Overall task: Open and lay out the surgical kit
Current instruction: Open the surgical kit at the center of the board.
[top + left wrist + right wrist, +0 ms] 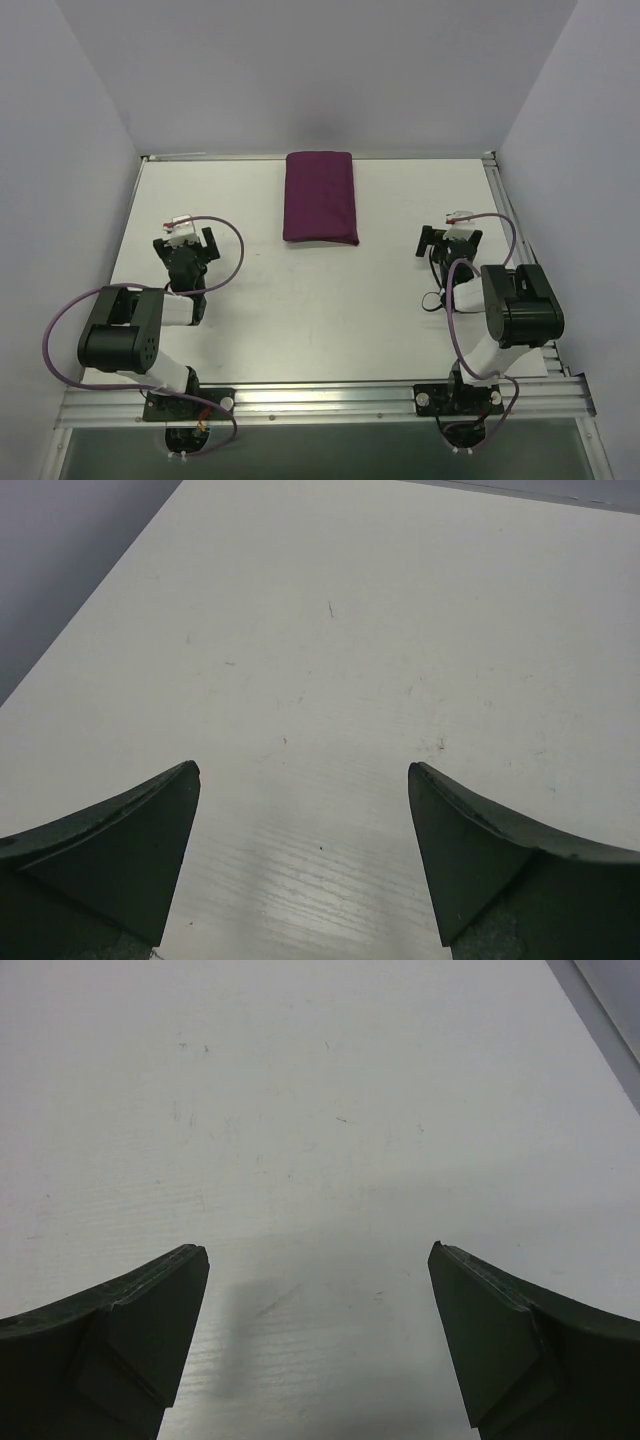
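The surgical kit is a folded dark magenta-purple cloth wrap (320, 196) lying closed at the back middle of the white table (300, 300). No steel tray or silver instruments show; they are hidden or out of view. My left gripper (186, 243) is open and empty, low over the table at the left, well apart from the wrap. My right gripper (447, 240) is open and empty at the right, also apart from it. The left wrist view shows its gripper (303, 770) over bare table, and so does the right wrist view with its gripper (318, 1250).
Purple-grey walls (60, 150) close the table on the left, back and right. An aluminium rail (330, 400) runs along the near edge with both arm bases on it. Purple cables (235, 250) loop beside each arm.
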`<state>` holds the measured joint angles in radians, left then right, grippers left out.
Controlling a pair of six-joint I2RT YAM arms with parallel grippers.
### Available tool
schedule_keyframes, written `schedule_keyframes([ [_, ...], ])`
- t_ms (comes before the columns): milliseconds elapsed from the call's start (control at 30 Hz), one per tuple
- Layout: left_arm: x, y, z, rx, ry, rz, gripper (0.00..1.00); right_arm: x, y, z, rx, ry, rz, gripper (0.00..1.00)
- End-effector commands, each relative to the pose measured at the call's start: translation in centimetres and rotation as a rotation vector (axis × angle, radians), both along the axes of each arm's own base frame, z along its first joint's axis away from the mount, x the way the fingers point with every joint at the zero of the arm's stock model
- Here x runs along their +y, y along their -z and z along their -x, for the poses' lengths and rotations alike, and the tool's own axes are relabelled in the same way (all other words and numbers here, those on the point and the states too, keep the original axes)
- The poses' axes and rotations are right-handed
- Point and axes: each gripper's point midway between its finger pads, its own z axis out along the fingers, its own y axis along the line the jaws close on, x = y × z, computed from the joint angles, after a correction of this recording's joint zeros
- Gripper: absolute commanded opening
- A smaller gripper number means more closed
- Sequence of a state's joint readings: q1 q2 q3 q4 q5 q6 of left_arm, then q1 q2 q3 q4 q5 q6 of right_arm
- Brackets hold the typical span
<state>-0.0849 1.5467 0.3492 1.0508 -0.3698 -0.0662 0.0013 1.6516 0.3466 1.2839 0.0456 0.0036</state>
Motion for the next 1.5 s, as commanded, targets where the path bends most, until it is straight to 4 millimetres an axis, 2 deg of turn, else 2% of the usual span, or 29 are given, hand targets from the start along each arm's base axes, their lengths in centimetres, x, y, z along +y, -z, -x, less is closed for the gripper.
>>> schedule_keyframes([
  [0, 0.1, -2.1, -1.0, -0.061, -0.005, -0.008, 0.94, -0.2, -4.5, -1.5, -0.166, 0.014, 0.019, 1.0],
  [167, 0.2, -2.6, -0.6, -0.081, -0.01, -0.018, 0.94, -0.2, -4.5, -1.5, -0.166, 0.011, 0.017, 1.0],
  [200, 0.4, -3.5, -0.4, -0.102, -0.026, -0.009, 0.94, -0.3, -4.4, -1.4, -0.165, 0.019, 0.019, 1.0],
  [267, 0.0, -4.2, 0.1, -0.107, -0.027, -0.041, 0.94, 0.6, -5.5, -1.2, -0.189, 0.016, 0.038, 1.0],
  [300, 0.0, -6.0, 0.5, -0.13, -0.074, -0.051, 0.94, -0.9, -5.5, -0.2, -0.162, 0.147, 0.076, 1.0],
  [333, 0.0, -5.1, 1.4, -0.045, -0.142, -0.082, 0.94, -0.6, -6.6, -0.2, -0.163, 0.19, 0.105, 1.0],
  [367, -0.3, -6.1, 1.4, -0.042, -0.163, -0.079, 0.94, 0.2, -8.4, -0.3, -0.177, 0.186, 0.129, 1.0],
  [400, -0.3, -9.3, 0.8, -0.097, -0.194, -0.05, 0.94, 1.5, -7.3, -0.1, -0.085, 0.138, 0.179, 1.0],
  [433, -0.2, -9.0, 1.2, -0.05, -0.224, -0.041, 0.94, 2.1, -10.5, -1.1, -0.137, 0.155, 0.145, 1.0],
  [467, 0.0, -10.4, 1.3, -0.083, -0.268, 0.043, 0.94, 2.2, -9.1, -0.7, -0.035, 0.172, 0.132, 1.0],
  [500, -0.4, -13.2, 0.5, -0.114, -0.272, 0.095, 0.94, 2.7, -9.4, -1.0, -0.028, 0.227, -0.021, 1.0],
  [533, -0.4, -12.3, 1.0, -0.027, -0.278, 0.093, 0.94, 3.8, -12.2, -3.1, -0.054, 0.221, -0.121, 1.0],
  [633, -1.4, -14.3, 1.0, 0.014, -0.278, 0.22, 0.94, 5.8, -9.7, -5.0, 0.116, 0.109, -0.337, 1.0],
  [667, -1.6, -14.5, 1.3, 0.028, -0.281, 0.262, 0.94, 10.5, -8.1, -6.0, 0.216, -0.16, -0.47, 1.0],
  [700, -2.4, -15.0, 1.4, 0.045, -0.238, 0.299, 0.94, 12.0, -8.5, -7.1, 0.202, -0.232, -0.533, 1.0],
  [733, -3.1, -15.3, 1.6, 0.08, -0.191, 0.327, 0.94, 13.3, -6.1, -7.7, 0.27, -0.235, -0.6, 1.0],
  [767, -3.1, -16.0, 1.8, 0.082, -0.135, 0.347, 0.94, 14.6, -6.8, -8.8, 0.265, -0.268, -0.613, 1.0],
  [800, -5.9, -15.9, 1.5, 0.118, 0.042, 0.408, 0.94, 15.9, -6.7, -9.2, 0.272, -0.303, -0.62, 1.0],
  [833, -6.7, -17.0, 1.1, 0.081, 0.127, 0.442, 0.94, 17.8, -5.3, -9.3, 0.308, -0.335, -0.631, 1.0],
  [900, -6.7, -17.2, 1.5, 0.045, 0.203, 0.506, 0.94, 19.9, -5.8, -10.3, 0.305, -0.397, -0.645, 1.0],
  [933, -7.7, -18.0, 1.4, 0.011, 0.284, 0.538, 0.94, 20.6, -4.5, -10.5, 0.336, -0.407, -0.647, 1.0],
  [1000, -7.4, -17.6, 1.1, -0.012, 0.304, 0.585, 0.94, 22.2, -4.4, -10.6, 0.338, -0.44, -0.629, 1.0],
  [1067, -7.9, -16.9, 0.7, 0.021, 0.325, 0.596, 1.0, 22.8, -3.8, -10.5, 0.342, -0.455, -0.622, 0.99],
  [1133, -8.4, -15.4, -0.4, 0.091, 0.331, 0.615, 0.9, 23.7, -3.2, -10.5, 0.35, -0.476, -0.634, 0.97],
  [1200, -9.3, -13.6, -1.1, 0.148, 0.349, 0.668, 0.86, 24.1, -2.7, -10.4, 0.365, -0.484, -0.625, 0.95],
  [1267, -9.9, -13.0, -1.7, 0.151, 0.362, 0.708, 0.83, 24.0, -2.2, -10.2, 0.366, -0.472, -0.619, 0.94],
  [1400, -12.2, -9.9, -3.2, 0.237, 0.403, 0.756, 0.83, 24.1, -2.1, -10.1, 0.352, -0.47, -0.626, 0.95],
  [1433, -12.8, -10.4, -3.9, 0.241, 0.424, 0.756, 0.82, 24.1, -2.4, -10.0, 0.345, -0.469, -0.626, 0.94],
  [1467, -13.7, -8.6, -4.4, 0.294, 0.437, 0.767, 0.82, 23.8, -2.3, -10.0, 0.337, -0.457, -0.623, 0.94],
])
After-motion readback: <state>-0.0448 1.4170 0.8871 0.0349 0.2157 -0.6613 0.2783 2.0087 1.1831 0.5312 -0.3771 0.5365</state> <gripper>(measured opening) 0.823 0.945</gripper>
